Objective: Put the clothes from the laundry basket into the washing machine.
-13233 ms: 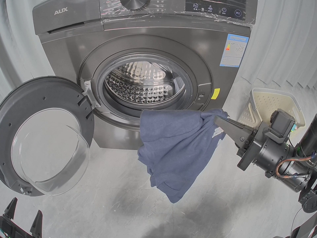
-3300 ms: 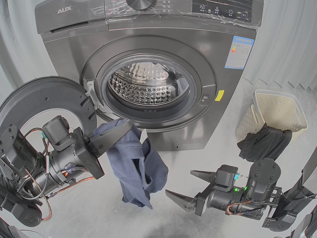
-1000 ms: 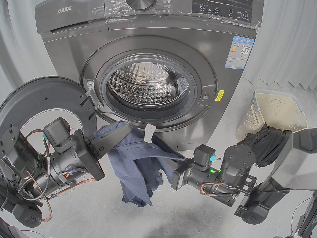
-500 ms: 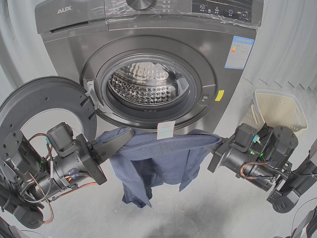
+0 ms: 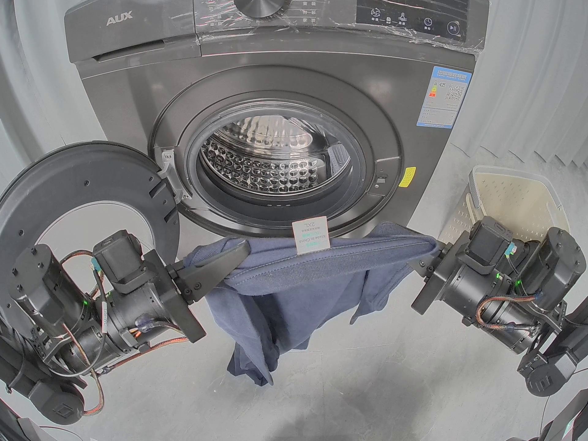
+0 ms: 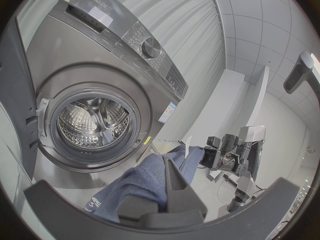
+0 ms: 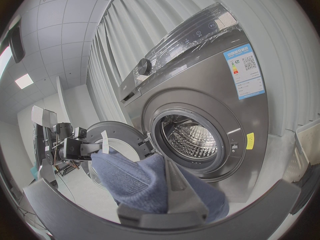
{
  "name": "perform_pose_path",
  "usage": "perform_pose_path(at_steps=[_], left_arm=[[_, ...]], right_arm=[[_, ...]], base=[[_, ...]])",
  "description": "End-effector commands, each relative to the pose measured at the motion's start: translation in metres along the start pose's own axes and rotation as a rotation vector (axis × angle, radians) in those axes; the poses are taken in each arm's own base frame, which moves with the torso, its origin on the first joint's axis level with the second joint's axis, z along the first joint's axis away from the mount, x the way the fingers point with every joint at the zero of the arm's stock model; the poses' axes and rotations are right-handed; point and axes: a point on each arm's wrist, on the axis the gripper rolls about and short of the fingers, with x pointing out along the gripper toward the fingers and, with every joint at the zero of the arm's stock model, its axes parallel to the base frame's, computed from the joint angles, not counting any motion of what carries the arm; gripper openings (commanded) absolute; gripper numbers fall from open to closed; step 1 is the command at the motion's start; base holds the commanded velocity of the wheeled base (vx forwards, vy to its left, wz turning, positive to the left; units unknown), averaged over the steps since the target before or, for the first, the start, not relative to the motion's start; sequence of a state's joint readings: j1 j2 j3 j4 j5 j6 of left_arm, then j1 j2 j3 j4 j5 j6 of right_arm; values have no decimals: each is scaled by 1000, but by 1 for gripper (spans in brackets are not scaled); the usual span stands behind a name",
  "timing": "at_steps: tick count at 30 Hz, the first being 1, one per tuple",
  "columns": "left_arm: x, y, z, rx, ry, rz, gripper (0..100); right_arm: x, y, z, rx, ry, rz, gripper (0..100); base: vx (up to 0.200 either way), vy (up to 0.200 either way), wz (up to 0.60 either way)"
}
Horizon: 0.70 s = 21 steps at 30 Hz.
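A blue shirt [image 5: 306, 283] with a white neck tag [image 5: 310, 235] hangs stretched between my two grippers, just below the washing machine's open drum [image 5: 269, 154]. My left gripper [image 5: 236, 253] is shut on the shirt's left end [image 6: 146, 177]. On the other side, my right gripper [image 5: 429, 253] is shut on its right end [image 7: 140, 180]. The lower part of the shirt droops toward the floor. The cream laundry basket [image 5: 520, 200] stands at the right, behind my right arm.
The washing machine's round door [image 5: 79, 197] is swung wide open at the left, behind my left arm. Grey floor [image 5: 380, 375] lies bare in front of the machine. Curtains hang behind it.
My right gripper took hold of the shirt hanging from the left gripper and pulled its end to the right and up, spreading the cloth flat. The left gripper dropped slightly.
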<state>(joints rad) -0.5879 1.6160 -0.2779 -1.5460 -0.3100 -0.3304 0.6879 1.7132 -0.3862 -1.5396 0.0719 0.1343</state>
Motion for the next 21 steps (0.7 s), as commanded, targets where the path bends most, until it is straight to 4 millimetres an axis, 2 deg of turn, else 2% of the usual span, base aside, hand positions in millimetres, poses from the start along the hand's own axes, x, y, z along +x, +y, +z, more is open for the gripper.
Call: perform_pose_path(at_steps=[1, 5, 6, 15, 16, 19, 21], left_arm=[[2, 0, -4, -6, 17, -5, 0], [3, 2, -11, -12, 48, -6, 0], [4, 4, -12, -16, 54, -2, 100], [14, 18, -45, -51, 171, 47, 100], [17, 23, -57, -63, 215, 65, 100], [22, 31, -71, -80, 257, 81, 100], [23, 32, -74, -83, 268, 83, 100]], right_arm=[[0, 1, 6, -1, -25, 3, 0], [4, 4, 9, 2, -45, 18, 0], [5, 5, 9, 2, -46, 21, 0], [3, 12, 14, 4, -61, 48, 0], [2, 15, 20, 5, -83, 59, 0], [3, 15, 19, 5, -80, 58, 0], [3, 15, 19, 5, -83, 59, 0]], base=[[0, 0, 0], [0, 0, 0], [0, 0, 0], [0, 0, 0], [0, 0, 0], [0, 0, 0], [0, 0, 0]])
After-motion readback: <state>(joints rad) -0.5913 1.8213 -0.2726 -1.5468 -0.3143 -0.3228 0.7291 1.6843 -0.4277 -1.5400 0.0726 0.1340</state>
